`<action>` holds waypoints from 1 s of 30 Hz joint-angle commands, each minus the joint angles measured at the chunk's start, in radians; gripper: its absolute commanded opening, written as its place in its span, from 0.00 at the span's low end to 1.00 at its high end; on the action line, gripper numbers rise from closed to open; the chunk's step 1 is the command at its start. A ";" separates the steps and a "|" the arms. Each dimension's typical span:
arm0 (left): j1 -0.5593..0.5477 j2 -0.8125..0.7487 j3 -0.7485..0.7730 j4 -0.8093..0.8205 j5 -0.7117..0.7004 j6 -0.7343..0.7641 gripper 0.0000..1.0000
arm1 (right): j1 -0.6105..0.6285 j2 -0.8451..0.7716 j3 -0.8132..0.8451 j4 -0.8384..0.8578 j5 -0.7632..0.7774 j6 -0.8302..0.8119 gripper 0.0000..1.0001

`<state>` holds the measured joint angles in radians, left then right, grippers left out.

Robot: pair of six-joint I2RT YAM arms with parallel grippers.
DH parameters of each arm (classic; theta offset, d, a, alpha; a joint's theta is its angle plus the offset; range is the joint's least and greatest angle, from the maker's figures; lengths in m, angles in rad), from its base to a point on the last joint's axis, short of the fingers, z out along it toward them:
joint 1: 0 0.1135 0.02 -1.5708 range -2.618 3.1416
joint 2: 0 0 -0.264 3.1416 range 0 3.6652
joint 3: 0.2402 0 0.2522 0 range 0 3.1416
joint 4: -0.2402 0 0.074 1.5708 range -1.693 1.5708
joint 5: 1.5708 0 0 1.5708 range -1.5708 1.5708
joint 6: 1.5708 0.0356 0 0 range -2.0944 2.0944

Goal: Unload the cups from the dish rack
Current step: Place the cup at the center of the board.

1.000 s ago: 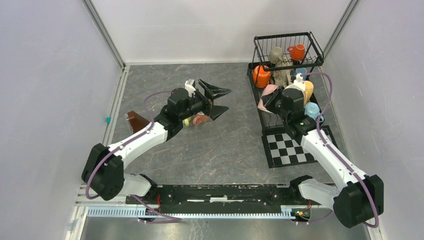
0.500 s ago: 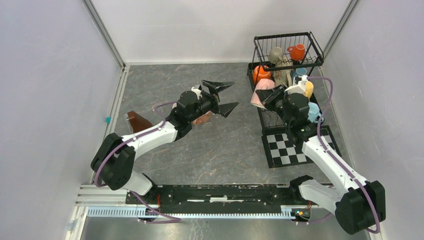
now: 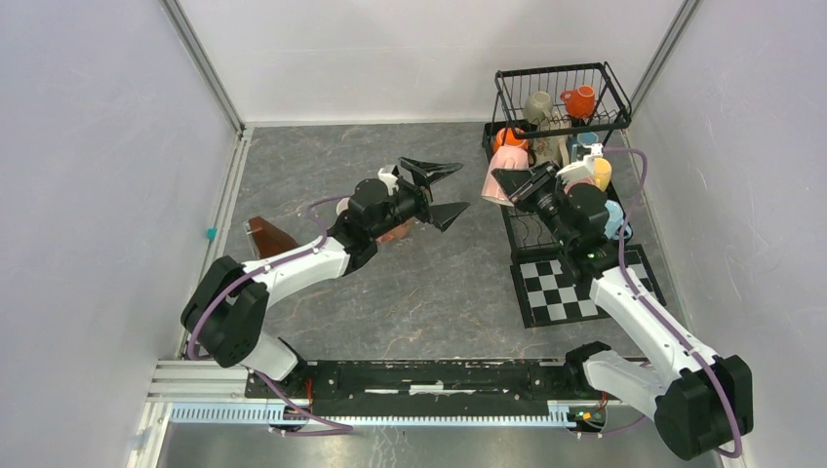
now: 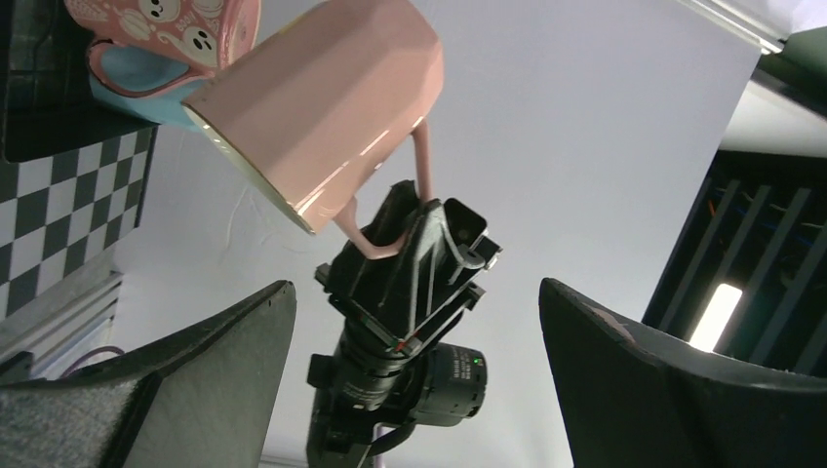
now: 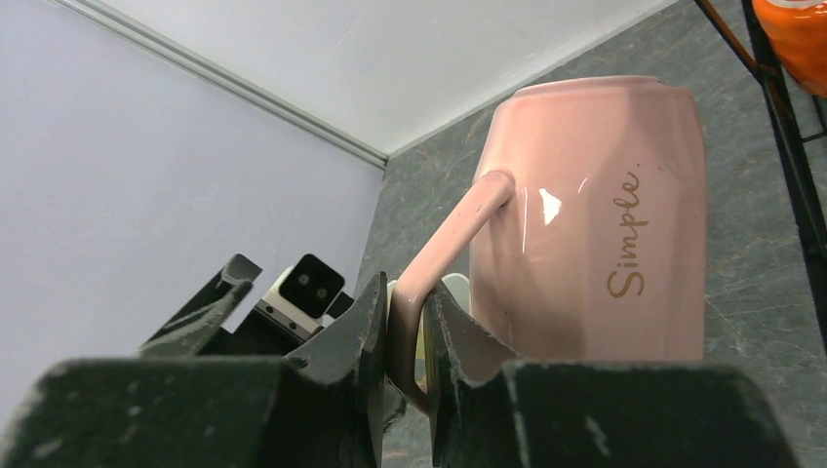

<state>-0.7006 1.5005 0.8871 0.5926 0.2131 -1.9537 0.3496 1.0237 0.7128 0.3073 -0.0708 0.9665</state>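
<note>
Step in hand: one cup is out of the rack, held in mid-air, apparently for a hand-off. The right gripper [image 5: 408,292] is pinched tight on the thin loop handle of the pink mug [image 5: 595,214]. The mug body hangs past its fingertips, tilted, off the tabletop [image 3: 390,292]. The dish rack [image 3: 561,73] sits behind that gripper and to its outer side. The left gripper [image 3: 458,187] is spread wide with nothing in it, pointed at the mug, near but apart. In the left wrist view the mug is above the gap between its fingers, untouched. Next move, as a judgement: close that gap and take the body or rim, or else lower the mug to the table. The mug is glossy glazed ceramic with faceted sides, "Simple" in script and a pale inner rim. It is probably slick and could swivel on a handle pinch. The rack is thin black wire with a basket-like top tier holding an orange mug [image 3: 582,100] and a grey-olive mug [image 3: 537,105]. The tabletop is matte grey marbling.
</note>
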 commanded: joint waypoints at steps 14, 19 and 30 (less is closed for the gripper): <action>0.042 -0.133 0.150 -0.409 0.015 0.904 1.00 | 0.041 0.073 0.368 -0.169 0.028 0.097 0.00; -0.008 -0.204 0.117 -0.396 -0.168 1.238 1.00 | 0.057 0.110 0.417 -0.224 0.035 0.141 0.00; -0.097 -0.160 -0.111 0.223 -0.306 1.592 0.91 | 0.097 0.160 0.561 -0.305 0.053 0.225 0.00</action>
<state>-0.7902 1.3056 0.8646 0.4614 -0.0090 -0.5613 0.4339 1.2003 1.1408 -0.0921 -0.0425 1.1446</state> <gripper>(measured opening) 0.930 0.210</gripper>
